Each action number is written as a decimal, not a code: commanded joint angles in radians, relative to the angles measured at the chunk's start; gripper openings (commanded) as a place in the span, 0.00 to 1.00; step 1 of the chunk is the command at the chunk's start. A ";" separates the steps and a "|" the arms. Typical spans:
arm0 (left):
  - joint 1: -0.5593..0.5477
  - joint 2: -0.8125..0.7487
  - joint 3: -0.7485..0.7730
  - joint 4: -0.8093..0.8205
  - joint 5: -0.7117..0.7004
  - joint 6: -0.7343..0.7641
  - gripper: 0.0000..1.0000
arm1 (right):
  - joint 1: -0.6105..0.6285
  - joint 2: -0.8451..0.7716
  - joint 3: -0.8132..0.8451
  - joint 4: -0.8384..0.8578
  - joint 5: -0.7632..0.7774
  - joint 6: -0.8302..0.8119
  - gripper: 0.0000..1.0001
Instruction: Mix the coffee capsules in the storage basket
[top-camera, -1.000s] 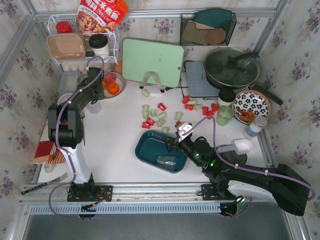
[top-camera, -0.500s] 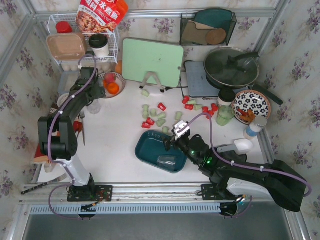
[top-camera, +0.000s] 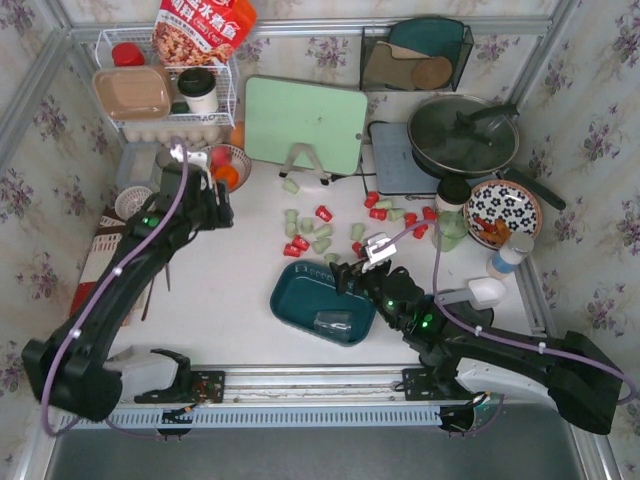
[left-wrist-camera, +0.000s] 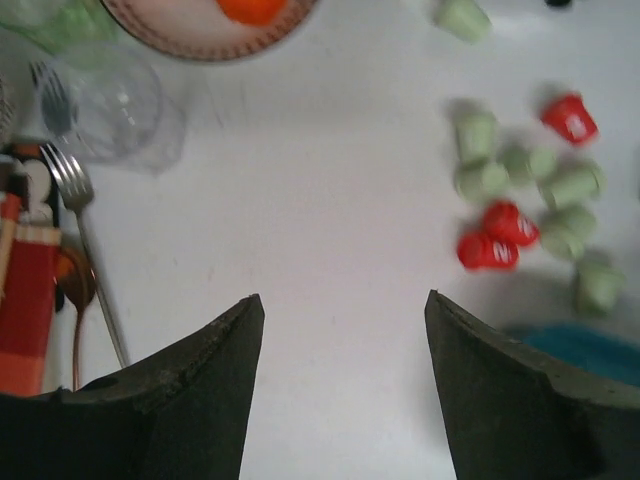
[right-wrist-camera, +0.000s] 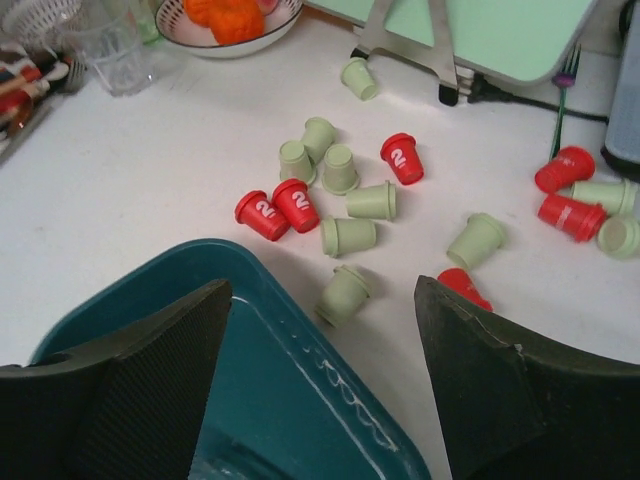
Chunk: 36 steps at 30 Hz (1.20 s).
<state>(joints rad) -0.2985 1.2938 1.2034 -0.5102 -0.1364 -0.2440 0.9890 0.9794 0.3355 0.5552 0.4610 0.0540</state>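
Observation:
Red and pale green coffee capsules (top-camera: 310, 236) lie scattered on the white table, with a second group (top-camera: 400, 212) further right. The dark teal storage basket (top-camera: 300, 296) sits in front of them and holds only a small clear item. My right gripper (right-wrist-camera: 322, 287) hovers open over the basket's far rim (right-wrist-camera: 262, 300). One green capsule (right-wrist-camera: 344, 294) lies on the table just past that rim, and two red ones (right-wrist-camera: 278, 210) lie beyond it. My left gripper (left-wrist-camera: 345, 298) is open and empty over bare table, left of the capsules (left-wrist-camera: 500, 235); in the top view it (top-camera: 222, 210) is near the fruit bowl.
A bowl of oranges (top-camera: 226, 166), a clear glass (left-wrist-camera: 110, 100) and a fork (left-wrist-camera: 88, 245) are by the left gripper. A green cutting board (top-camera: 305, 120) on a stand, a lidded pan (top-camera: 462, 135), a patterned plate (top-camera: 503, 210) and a white wire rack (top-camera: 165, 95) line the back.
The left arm has risen and moved sideways, staying near the fruit bowl, and its gripper has opened. The right gripper has shifted slightly toward the capsules.

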 joint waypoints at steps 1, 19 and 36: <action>-0.053 -0.161 -0.096 -0.139 0.103 -0.015 0.68 | 0.002 -0.079 0.012 -0.181 0.060 0.204 0.80; -0.060 -0.533 -0.283 -0.311 0.202 0.097 0.74 | 0.005 -0.217 0.073 -0.626 -0.092 0.748 0.64; -0.060 -0.621 -0.292 -0.299 0.300 0.090 0.74 | 0.148 -0.024 0.236 -0.959 0.008 1.002 0.62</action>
<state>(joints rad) -0.3592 0.6960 0.9188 -0.8337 0.1295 -0.1581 1.1099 0.9203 0.5400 -0.2993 0.4171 0.9607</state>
